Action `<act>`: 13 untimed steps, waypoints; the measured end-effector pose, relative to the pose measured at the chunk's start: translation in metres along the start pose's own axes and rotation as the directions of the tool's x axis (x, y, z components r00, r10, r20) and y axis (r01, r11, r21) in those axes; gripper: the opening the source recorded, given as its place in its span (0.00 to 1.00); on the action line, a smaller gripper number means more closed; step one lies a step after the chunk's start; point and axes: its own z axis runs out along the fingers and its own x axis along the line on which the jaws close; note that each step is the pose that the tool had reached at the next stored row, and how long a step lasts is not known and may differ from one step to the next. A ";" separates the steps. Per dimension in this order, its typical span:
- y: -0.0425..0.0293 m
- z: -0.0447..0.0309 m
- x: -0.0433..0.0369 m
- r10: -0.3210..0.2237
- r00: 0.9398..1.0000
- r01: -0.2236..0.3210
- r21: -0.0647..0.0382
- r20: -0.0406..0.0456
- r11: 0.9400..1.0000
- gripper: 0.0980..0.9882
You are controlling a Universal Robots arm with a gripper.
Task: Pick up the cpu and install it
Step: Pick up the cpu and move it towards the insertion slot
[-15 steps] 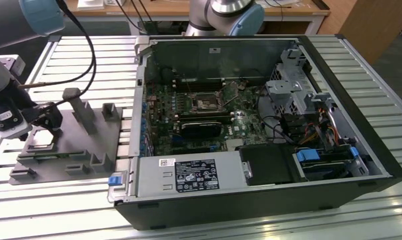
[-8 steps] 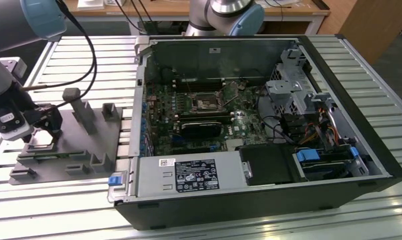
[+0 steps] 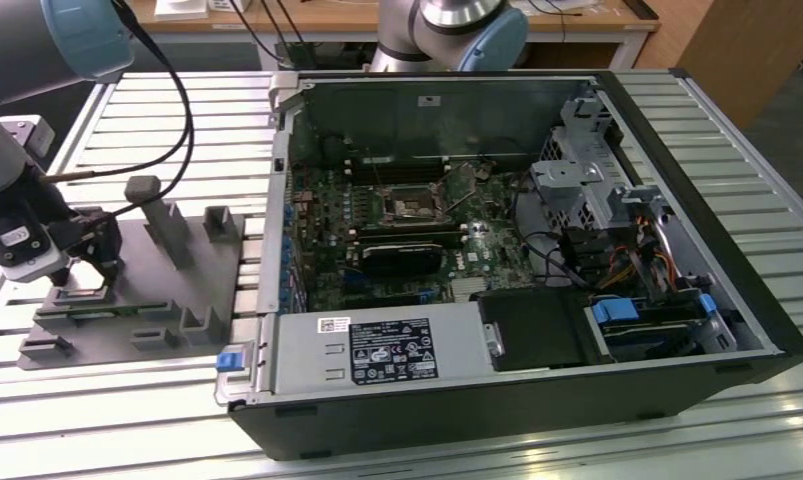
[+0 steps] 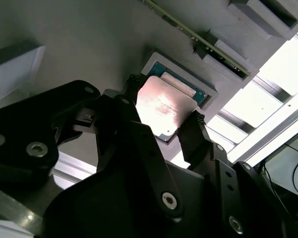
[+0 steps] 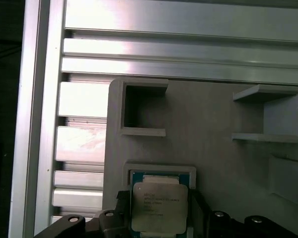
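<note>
The cpu [image 4: 163, 105], a thin square chip with a pale silvery top, sits between my gripper's [image 4: 165, 115] two black fingers, which are still open at its opposite edges. It rests in a shallow square pocket [image 4: 201, 91] in the grey plastic fixture [image 5: 213, 163]. The first wrist view shows the blue-rimmed cpu in that grey pocket [image 5: 161, 173], with the gripper [image 5: 158, 210] around it. In the exterior view the gripper [image 3: 88, 262] is low over the fixture [image 3: 134, 320] at the exterior view's left. The dark motherboard socket [image 3: 412, 207] lies inside the open computer case [image 3: 508, 380].
Upright posts [image 3: 161, 225] rise from the fixture close to the gripper. A cable [image 3: 174, 110] loops from the arm. The case wall [image 3: 284, 190] stands between fixture and motherboard. Drive bays and wiring [image 3: 615, 240] crowd the case at the exterior view's right. Everything rests on a slatted aluminium table [image 3: 134, 420].
</note>
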 end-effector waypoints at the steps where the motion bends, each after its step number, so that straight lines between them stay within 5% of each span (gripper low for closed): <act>1: 0.0000 -0.0005 0.0000 0.000 1.000 0.000 0.000 0.000 1.000 0.56; 13: 0.0000 -0.0010 0.0000 0.000 1.000 0.000 0.000 0.000 1.000 0.48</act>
